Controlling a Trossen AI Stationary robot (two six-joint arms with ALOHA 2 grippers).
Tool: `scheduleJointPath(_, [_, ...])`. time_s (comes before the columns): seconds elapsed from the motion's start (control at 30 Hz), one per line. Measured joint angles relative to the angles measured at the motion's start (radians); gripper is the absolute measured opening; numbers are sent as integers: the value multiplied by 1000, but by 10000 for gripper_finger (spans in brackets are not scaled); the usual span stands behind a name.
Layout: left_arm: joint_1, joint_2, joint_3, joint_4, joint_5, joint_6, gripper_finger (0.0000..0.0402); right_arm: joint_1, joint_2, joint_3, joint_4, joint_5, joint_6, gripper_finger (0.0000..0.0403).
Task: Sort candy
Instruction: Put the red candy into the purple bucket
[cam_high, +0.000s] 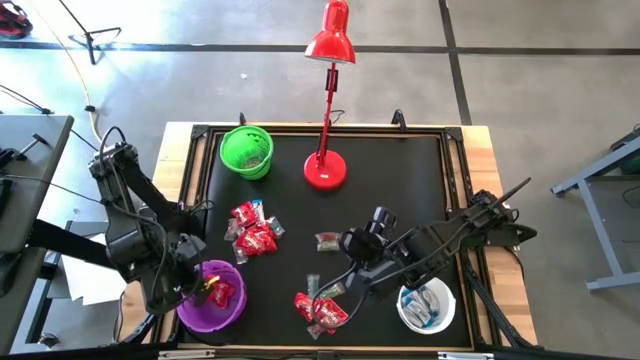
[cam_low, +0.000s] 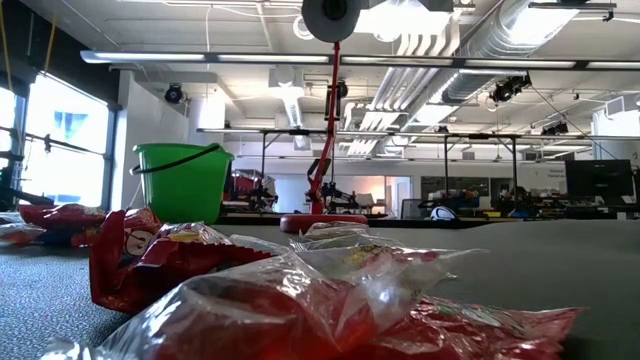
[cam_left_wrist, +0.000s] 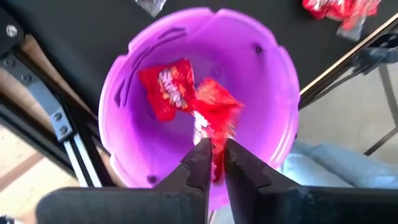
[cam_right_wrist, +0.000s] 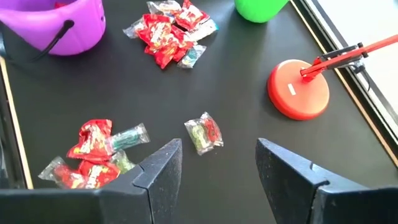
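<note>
The candy lies in two heaps on the black mat: one (cam_high: 252, 232) mid-left, one (cam_high: 320, 310) by the near edge, which also fills the low view's front (cam_low: 300, 290). A single sweet (cam_right_wrist: 204, 134) lies to the right of the mid-left heap. My left gripper (cam_left_wrist: 213, 152) hangs over the purple bowl (cam_high: 190, 312) at the near left, shut on a red candy (cam_left_wrist: 214, 109). Another red candy (cam_left_wrist: 165, 90) lies on the bowl's floor. My right gripper (cam_right_wrist: 217, 155) stands open above the mat, just short of the single sweet, with nothing between its fingers. My left gripper pinches the red candy's wrapper end (cam_left_wrist: 216, 163) between its two fingertips. The fingers (cam_left_wrist: 198, 158) come from above, pointing steeply down into the purple bowl. The candy hangs blurred below the fingertips, over the bowl's floor.
A green bowl (cam_high: 246, 150) stands at the far left and a white bowl (cam_high: 408, 316) with candy at the near right. A red desk lamp's base (cam_high: 325, 170) sits at the far middle, its arm rising over the mat. A raised frame (cam_high: 455, 180) edges the mat.
</note>
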Motion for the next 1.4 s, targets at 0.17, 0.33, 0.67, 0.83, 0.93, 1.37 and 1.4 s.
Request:
scheduleJointPath(0.17, [0,0,0,3,53,12,67,0,0,0,0,-2,-23,199])
scheduleJointPath(0.33, [9,-1,0,53,-46,87,96,0,0,0,0,-5,-25,199])
scheduleJointPath(0.67, [118,-4,4,248,-426,383,104,-61,-49,-1,0,-32,-46,199])
scheduleJointPath(0.83, [186,-21,4,254,-526,510,104,-115,-64,-1,0,-53,-41,199])
scheduleJointPath(0.93, [224,-39,4,269,-577,590,104,-152,-66,-21,11,-90,-47,199])
scheduleJointPath(1.37, [329,-178,4,386,-605,967,104,-233,-65,-353,254,-397,137,199])
scheduleJointPath(1.4, [332,-196,4,386,-606,996,104,-232,-65,-374,291,-409,152,199])
